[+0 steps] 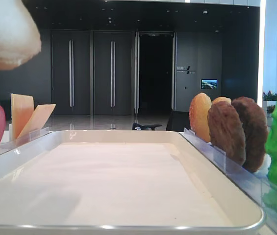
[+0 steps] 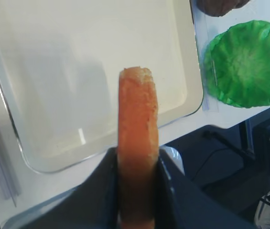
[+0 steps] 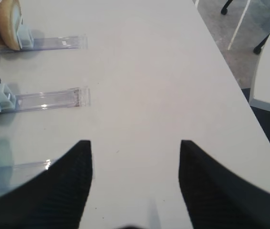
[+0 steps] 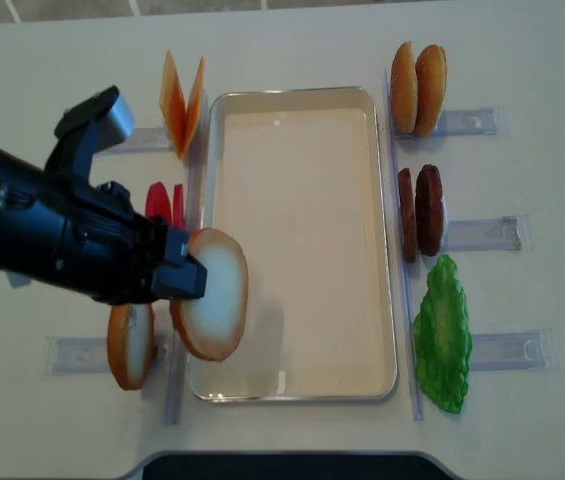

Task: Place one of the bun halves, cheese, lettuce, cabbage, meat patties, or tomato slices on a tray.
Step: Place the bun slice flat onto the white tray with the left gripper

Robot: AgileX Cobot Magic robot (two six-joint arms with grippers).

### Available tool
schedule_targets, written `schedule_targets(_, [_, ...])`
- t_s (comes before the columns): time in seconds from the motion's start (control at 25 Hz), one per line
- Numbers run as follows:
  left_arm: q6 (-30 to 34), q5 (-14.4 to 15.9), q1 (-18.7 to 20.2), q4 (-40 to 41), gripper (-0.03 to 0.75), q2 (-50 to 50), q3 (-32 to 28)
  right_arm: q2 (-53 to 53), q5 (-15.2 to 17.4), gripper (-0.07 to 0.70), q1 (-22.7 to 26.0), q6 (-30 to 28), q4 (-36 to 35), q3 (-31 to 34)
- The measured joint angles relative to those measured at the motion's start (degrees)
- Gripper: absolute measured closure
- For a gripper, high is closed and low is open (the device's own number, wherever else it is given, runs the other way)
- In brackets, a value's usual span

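Observation:
My left gripper (image 4: 190,275) is shut on a bun half (image 4: 214,295), pale face up in the overhead view. It hangs over the left rim of the cream tray (image 4: 302,180), near the front left corner. In the left wrist view the bun half (image 2: 137,124) stands edge-on between the fingers (image 2: 101,191), above the bare tray (image 2: 77,71). My right gripper (image 3: 135,143) is open over bare table with nothing between its fingers. Cheese (image 4: 182,100), tomato slices (image 4: 162,203), meat patties (image 4: 420,210) and lettuce (image 4: 444,335) stand beside the tray. Cabbage is out of view.
Another bun half (image 4: 130,345) stands in a clear rack left of the tray, and two more (image 4: 418,88) at the back right. Clear rack rails (image 3: 48,100) stick out to the right. The table's front edge (image 4: 282,458) lies just past the tray.

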State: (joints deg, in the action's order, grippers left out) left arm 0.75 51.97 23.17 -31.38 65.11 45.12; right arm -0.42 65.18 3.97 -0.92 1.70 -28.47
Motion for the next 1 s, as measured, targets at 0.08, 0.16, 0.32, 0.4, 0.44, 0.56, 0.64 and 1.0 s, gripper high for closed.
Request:
schedule_targets(0.08, [7.4,-2.2,-2.8,-6.4,0.568,0.0,-2.3,0.0,0.0,0.216,0.0,0.0,0.0,0.0])
schedule_targets(0.16, [15.8,-3.9,-4.4,-14.4,0.568,0.1,-3.8,0.0,0.0,0.216,0.0,0.0,0.0,0.0])
schedule_targets(0.32, [27.7,-4.7,-5.2,-25.1,0.57,3.1,-5.5,0.0,0.0,0.216,0.0,0.0,0.0,0.0])
schedule_targets(0.4, [31.9,-4.3,-5.2,-28.8,0.569,5.9,-5.6,0.0,0.0,0.216,0.0,0.0,0.0,0.0])
schedule_targets(0.44, [34.0,-3.9,-5.2,-30.9,0.569,7.6,-5.6,0.0,0.0,0.216,0.0,0.0,0.0,0.0])
schedule_targets(0.56, [38.2,-3.6,-5.2,-35.0,0.569,11.7,-5.6,0.0,0.0,0.216,0.0,0.0,0.0,0.0])
schedule_targets(0.64, [39.2,-4.1,-5.2,-35.7,0.569,13.9,-5.6,0.0,0.0,0.216,0.0,0.0,0.0,0.0])
schedule_targets(1.0, [41.3,-6.0,-5.2,-36.2,0.57,22.4,-5.6,0.0,0.0,0.216,0.0,0.0,0.0,0.0])
